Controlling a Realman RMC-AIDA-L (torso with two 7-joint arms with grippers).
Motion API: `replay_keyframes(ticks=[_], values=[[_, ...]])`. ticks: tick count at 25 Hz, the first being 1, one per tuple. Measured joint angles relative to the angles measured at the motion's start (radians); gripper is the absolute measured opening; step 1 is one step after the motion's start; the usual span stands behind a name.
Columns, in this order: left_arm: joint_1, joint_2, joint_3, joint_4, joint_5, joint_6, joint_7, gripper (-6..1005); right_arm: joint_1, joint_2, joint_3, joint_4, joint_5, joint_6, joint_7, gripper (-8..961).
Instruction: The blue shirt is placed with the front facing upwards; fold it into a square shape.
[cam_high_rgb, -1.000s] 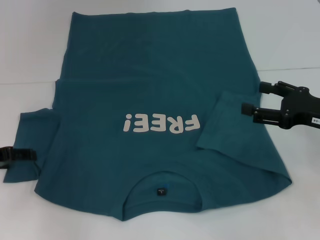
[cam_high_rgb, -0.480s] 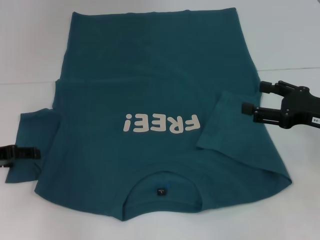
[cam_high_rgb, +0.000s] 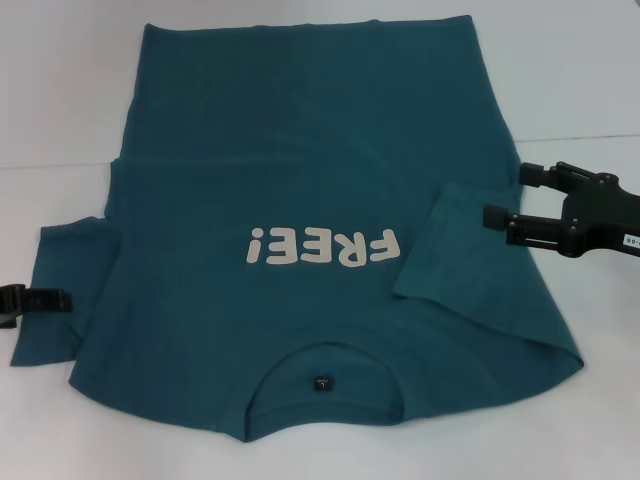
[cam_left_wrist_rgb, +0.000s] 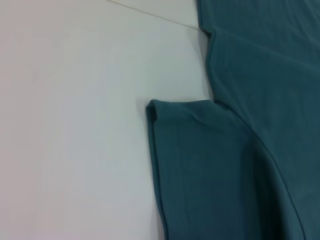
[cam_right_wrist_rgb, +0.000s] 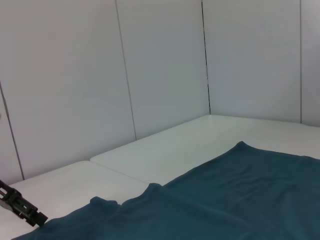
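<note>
Teal cotton of the blue shirt (cam_high_rgb: 300, 200) is spread mid-tabletop (cam_high_rgb: 600, 70), right sleeve folded in. The right gripper (cam_high_rgb: 505, 195) hangs open, empty. The left gripper (cam_high_rgb: 40, 303), whose opening cannot be told, is placed at the left sleeve, judged next to be folded inward.

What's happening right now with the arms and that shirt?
Left gripper at the left sleeve's edge; right gripper open, above the folded-in right sleeve. Blue shirt flat on the table, front up, not yet square. Nothing in the way.
</note>
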Motion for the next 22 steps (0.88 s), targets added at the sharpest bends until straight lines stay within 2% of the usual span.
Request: replay_keyframes(ticks=[14,22], values=[[-0.005,-0.003,0.0,0.013,0.028,-0.017,-0.011,828,0.005,0.002,-0.002,0.0,0.001,0.013,0.0,944],[-0.01,-0.014,0.0,0.014,0.028,-0.015,-0.011,826,0.008,0.002,-0.002,0.0,0.003,0.013,-0.002,944]])
